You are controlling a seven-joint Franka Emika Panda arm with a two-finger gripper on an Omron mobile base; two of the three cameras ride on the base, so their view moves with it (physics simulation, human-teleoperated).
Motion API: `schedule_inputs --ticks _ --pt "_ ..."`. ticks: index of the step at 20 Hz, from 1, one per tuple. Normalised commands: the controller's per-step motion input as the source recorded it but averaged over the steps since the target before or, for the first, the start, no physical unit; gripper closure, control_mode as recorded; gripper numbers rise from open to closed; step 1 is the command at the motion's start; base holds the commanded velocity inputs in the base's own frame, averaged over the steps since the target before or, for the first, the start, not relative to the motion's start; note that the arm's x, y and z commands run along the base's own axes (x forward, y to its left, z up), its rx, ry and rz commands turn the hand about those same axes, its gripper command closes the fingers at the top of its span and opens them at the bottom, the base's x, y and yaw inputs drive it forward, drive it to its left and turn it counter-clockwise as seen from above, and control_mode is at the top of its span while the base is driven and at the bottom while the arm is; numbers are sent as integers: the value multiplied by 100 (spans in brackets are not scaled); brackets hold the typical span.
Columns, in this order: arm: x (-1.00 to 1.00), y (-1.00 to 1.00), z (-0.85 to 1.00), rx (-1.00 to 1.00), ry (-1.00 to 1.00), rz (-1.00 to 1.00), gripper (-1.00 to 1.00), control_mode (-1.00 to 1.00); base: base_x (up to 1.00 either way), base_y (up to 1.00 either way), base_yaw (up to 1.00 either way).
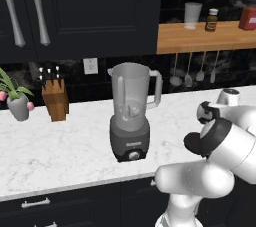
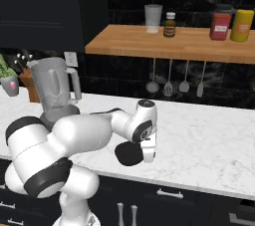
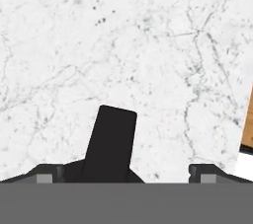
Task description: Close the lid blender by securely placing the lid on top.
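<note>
If it pinches the small round matte black lid edge-on, the two-finger gripper risks tilting it against the tall translucent grey blender, seating it crooked.

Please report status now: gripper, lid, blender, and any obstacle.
Gripper open and empty above the counter, lid lying on it. Blender upright to the left, mouth open, no lid on yet. Nothing between them.

White marble counter, blender standing on it, knife block and flower vase at the back
</note>
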Motion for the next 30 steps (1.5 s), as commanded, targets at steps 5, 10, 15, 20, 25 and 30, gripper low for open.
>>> schedule_inputs --ticks 5,10,15,20,25,30 --pt "19 0 -15 3 0 0 -100 -100 0 0 0" --pt "15 -2 -15 4 0 0 -100 -100 0 0 0" --pt "9 -1 -21 3 0 0 -100 -100 0 0 0" --pt "7 0 -22 2 0 0 -100 -100 0 0 0" --pt "5 0 -23 0 0 0 100 -100 0 0 0" --pt "3 0 -25 0 0 0 100 -100 0 0 0"
